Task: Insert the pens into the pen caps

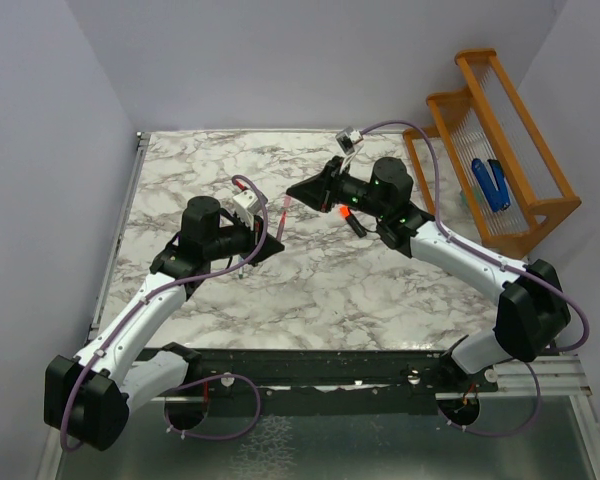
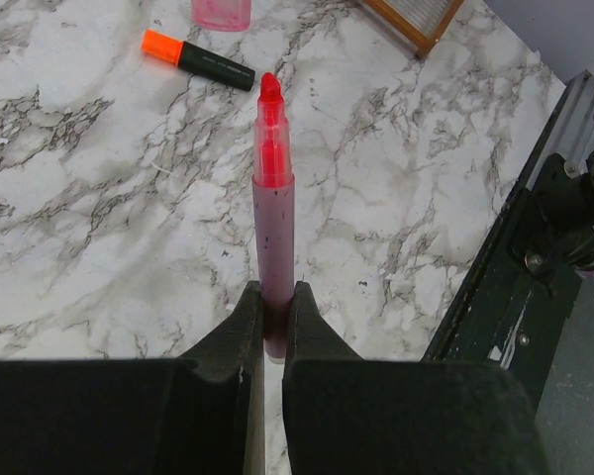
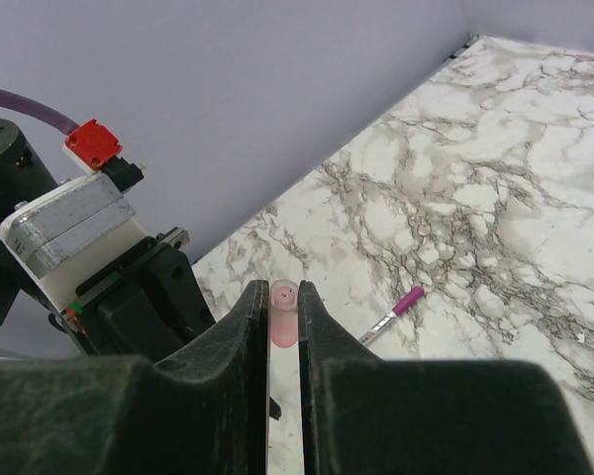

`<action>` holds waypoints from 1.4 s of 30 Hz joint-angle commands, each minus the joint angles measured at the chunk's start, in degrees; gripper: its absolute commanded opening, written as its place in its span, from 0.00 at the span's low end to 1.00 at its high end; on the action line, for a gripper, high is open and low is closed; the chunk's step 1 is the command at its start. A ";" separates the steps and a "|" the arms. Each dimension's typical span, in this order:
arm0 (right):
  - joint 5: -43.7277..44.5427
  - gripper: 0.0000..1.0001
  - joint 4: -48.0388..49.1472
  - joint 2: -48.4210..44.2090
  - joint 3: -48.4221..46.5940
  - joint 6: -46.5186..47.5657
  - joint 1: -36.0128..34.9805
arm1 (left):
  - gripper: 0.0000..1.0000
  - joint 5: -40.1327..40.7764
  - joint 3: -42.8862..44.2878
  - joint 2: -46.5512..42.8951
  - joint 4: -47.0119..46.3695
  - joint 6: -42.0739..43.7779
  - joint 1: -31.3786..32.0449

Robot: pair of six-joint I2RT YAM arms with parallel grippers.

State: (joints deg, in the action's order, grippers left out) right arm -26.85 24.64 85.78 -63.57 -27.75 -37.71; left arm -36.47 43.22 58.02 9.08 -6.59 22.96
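Observation:
My left gripper point(image 2: 274, 297) is shut on the lower end of a slim pink pen point(image 2: 274, 213), whose red tip points away from the wrist above the marble. My right gripper point(image 3: 284, 292) is shut on a small pink translucent pen cap point(image 3: 284, 315). From above, the left gripper point(image 1: 268, 240) and right gripper point(image 1: 312, 190) face each other near mid-table, a short gap apart, with the pink pen point(image 1: 283, 214) between them. A stubby black marker with an orange tip point(image 2: 198, 59) lies on the table. A slim whitish pen with a magenta end point(image 3: 391, 319) lies flat farther off.
An orange wooden rack point(image 1: 500, 150) stands at the back right with blue chunky objects point(image 1: 490, 185) in it; its corner point(image 2: 416, 15) shows in the left wrist view. The dark table-edge rail point(image 2: 515, 267) runs along the right of that view.

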 commanded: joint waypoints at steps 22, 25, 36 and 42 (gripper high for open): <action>-7.37 0.00 -3.25 2.16 -0.24 0.43 -0.42 | 0.00 0.33 -0.31 -0.96 -0.94 0.64 0.15; -7.96 0.01 -3.80 2.65 -0.47 0.77 -0.67 | 0.00 0.66 -0.24 -1.04 -0.91 0.71 0.15; -8.38 0.00 -8.60 2.73 -0.60 5.15 -3.23 | 0.00 2.21 1.18 -0.81 -0.82 0.94 0.15; -0.10 0.00 -6.65 -1.03 2.13 4.74 -3.24 | 0.00 1.48 0.72 -0.70 -0.82 0.80 0.16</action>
State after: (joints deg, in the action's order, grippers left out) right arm -31.55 19.68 87.99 -63.55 -23.42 -39.66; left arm -35.55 43.05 57.80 11.05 -6.33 23.00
